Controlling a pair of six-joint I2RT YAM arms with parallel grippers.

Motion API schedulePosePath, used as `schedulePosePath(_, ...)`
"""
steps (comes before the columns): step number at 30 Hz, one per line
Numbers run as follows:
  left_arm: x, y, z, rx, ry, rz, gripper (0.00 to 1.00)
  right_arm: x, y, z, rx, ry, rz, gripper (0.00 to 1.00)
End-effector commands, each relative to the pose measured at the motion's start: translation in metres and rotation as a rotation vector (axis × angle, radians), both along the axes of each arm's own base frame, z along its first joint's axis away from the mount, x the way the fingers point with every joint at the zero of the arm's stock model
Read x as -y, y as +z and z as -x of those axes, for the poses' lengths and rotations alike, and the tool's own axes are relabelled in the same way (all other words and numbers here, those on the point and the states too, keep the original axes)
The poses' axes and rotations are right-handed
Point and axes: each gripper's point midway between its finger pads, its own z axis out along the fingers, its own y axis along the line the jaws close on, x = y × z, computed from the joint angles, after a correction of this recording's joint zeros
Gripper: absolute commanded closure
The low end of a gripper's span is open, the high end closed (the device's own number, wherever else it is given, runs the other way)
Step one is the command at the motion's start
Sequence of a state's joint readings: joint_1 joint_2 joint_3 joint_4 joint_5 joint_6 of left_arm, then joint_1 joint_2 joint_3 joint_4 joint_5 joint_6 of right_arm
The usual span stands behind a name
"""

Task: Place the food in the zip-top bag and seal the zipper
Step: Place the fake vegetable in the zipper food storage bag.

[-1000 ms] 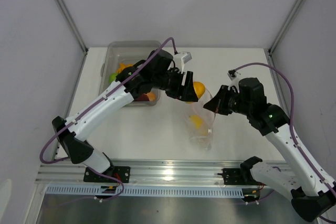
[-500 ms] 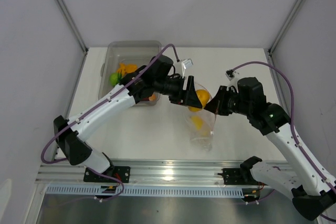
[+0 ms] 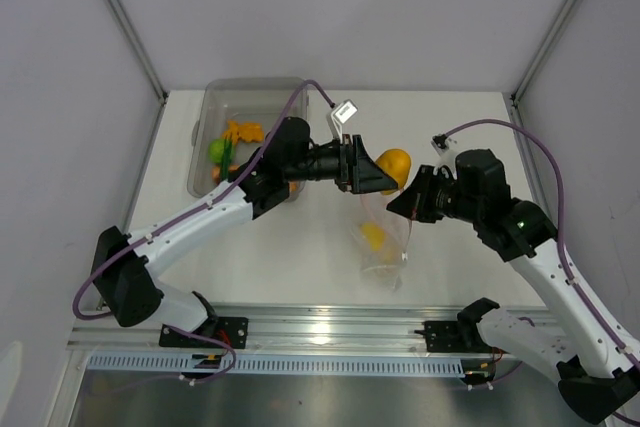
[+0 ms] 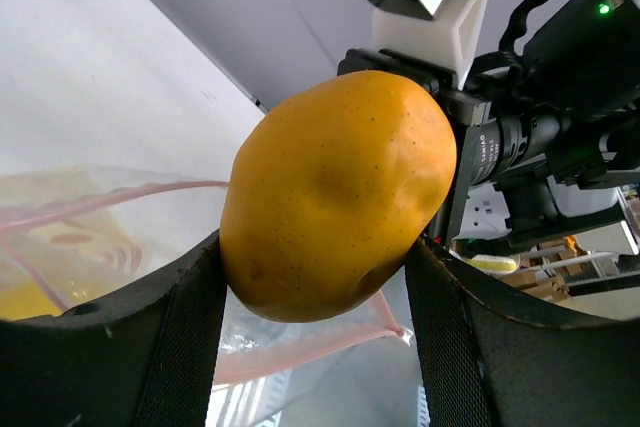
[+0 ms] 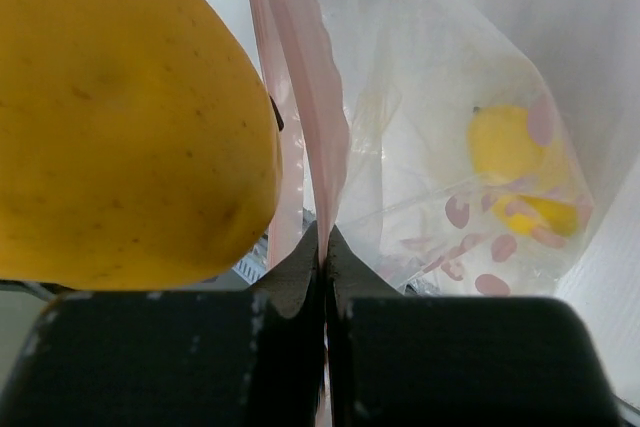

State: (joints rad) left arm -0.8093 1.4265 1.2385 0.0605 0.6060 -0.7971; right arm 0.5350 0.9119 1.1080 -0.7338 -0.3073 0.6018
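Observation:
An orange fruit (image 3: 396,163) (image 4: 338,205) sits clamped between the fingers of my left gripper (image 3: 386,174) (image 4: 315,269), hanging just above the mouth of the zip-top bag (image 3: 386,245) (image 4: 70,232). The pink zipper (image 4: 300,355) (image 5: 308,97) runs below the fruit. My right gripper (image 3: 399,205) (image 5: 325,239) is shut on that zipper strip and holds the mouth up. A yellow lemon (image 3: 372,235) (image 5: 505,142) lies inside the bag. In the right wrist view the orange fruit (image 5: 120,127) fills the left side, next to the strip.
A clear grey bin (image 3: 262,87) stands at the back left, holding an orange cluster (image 3: 243,131), a green lime (image 3: 217,149) and other food partly hidden by my left arm. The frame rail (image 3: 320,332) runs along the near edge.
My left gripper has shifted the orange fruit slightly, keeping it just above the bag's mouth. The right gripper has stayed on the zipper.

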Motion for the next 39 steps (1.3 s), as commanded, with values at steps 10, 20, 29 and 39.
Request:
schedulePosePath(10,-0.004,-0.006,-0.018,0.142,0.129,0.178,0.88,-0.016,0.059,-0.010,0.036,-0.065,-0.262,1.00)
schedulePosePath(20,-0.007,-0.024,-0.021,0.237,0.124,0.112,0.71,-0.012,0.067,-0.009,0.017,-0.097,-0.306,1.00)
schedulePosePath(29,-0.019,-0.062,-0.024,0.186,0.136,-0.133,0.77,-0.007,0.074,-0.013,0.072,-0.097,-0.268,1.00)
schedulePosePath(39,-0.016,-0.091,-0.014,0.170,0.042,-0.349,0.75,-0.008,0.093,-0.015,0.120,-0.063,-0.251,1.00)
